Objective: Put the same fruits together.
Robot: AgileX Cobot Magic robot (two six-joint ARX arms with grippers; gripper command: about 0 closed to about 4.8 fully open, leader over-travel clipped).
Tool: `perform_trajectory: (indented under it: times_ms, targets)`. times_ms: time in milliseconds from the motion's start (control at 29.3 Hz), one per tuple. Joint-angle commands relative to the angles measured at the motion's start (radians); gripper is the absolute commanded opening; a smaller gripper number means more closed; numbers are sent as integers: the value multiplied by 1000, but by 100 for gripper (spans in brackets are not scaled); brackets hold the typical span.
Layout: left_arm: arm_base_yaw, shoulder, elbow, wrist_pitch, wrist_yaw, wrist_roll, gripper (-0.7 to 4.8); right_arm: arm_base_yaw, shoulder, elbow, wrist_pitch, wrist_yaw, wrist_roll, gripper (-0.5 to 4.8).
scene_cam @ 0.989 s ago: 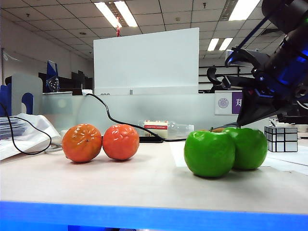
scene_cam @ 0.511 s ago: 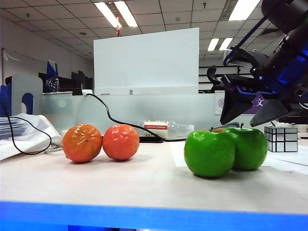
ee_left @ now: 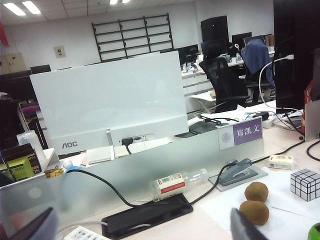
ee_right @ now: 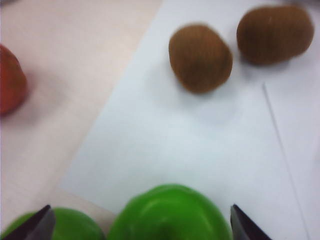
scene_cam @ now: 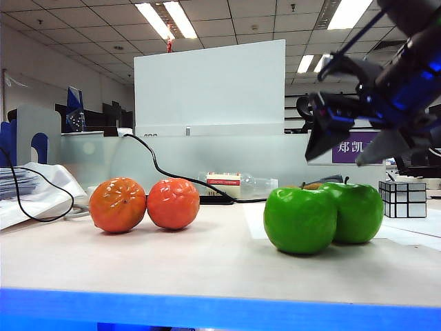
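Right gripper [scene_cam: 342, 146] hangs above the two glossy green toy apples [scene_cam: 324, 214], jaws apart, nothing held; apples touch each other on the tabletop [scene_cam: 207, 258]. Two orange-red dimpled mandarins [scene_cam: 145, 204] sit touching, well apart from the apples. Two fuzzy brown kiwis [ee_left: 255, 202] lie close together on white paper [ee_right: 190, 150] behind the apples. Left gripper [ee_left: 140, 227] raised high, facing the desk's back, jaws wide, empty. White monitor back [ee_left: 107, 102] reads "AOC"; purple name plate [ee_left: 241, 134] reads "郑凯文". Silver mirror cube [scene_cam: 402, 198] just beside the apples.

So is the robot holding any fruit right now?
No. The right gripper hangs open above the green apples, touching nothing. The left gripper is open too, empty.
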State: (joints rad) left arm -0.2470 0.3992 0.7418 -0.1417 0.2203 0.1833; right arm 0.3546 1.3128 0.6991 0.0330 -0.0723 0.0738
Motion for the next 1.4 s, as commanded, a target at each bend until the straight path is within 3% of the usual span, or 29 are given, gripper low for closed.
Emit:
perform_trajectory:
  times_ms: [34,375,409,546,580,648,750,784,886,989,1091,1262,1398]
  targets:
    - [-1,0,6,7,1,0,479,1,-55,7,24,-2,6,479]
    - [-1,-1,6,8,1,-5,479,1,-408,7,14,-70,58,479]
    - [-1,-2,6,8,1,-10,479,1,-452,7,15,-72,58,449]
    - [-1,-16,6,0,1,-38,479,0,-652,7,16,-72,57,135]
    - [-1,-21,6,-2,3,-51,479,0,-693,7,14,-72,56,92]
    - [-1,-31,6,-16,3,-78,479,0,-775,7,4,-72,56,48]
    - [-1,-60,6,-80,4,-87,479,0,-879,7,-37,-71,53,29]
    - [-1,-72,6,-103,5,-87,438,0,-909,7,-56,-72,53,18]
    - [-1,-119,6,-172,5,-87,235,0,-1006,7,-140,-72,52,-1]
    - [-1,-166,6,-220,5,-98,103,0,-1095,7,-238,-72,49,-1]
    - [-1,-232,6,-301,5,-161,9,0,-1213,7,-381,-72,49,-1]
    - [-1,-309,4,-443,5,-223,-6,0,-1309,36,-591,-80,50,-1]
    - [-2,-330,0,-496,11,-247,-6,0,-1310,42,-640,-124,51,-1]
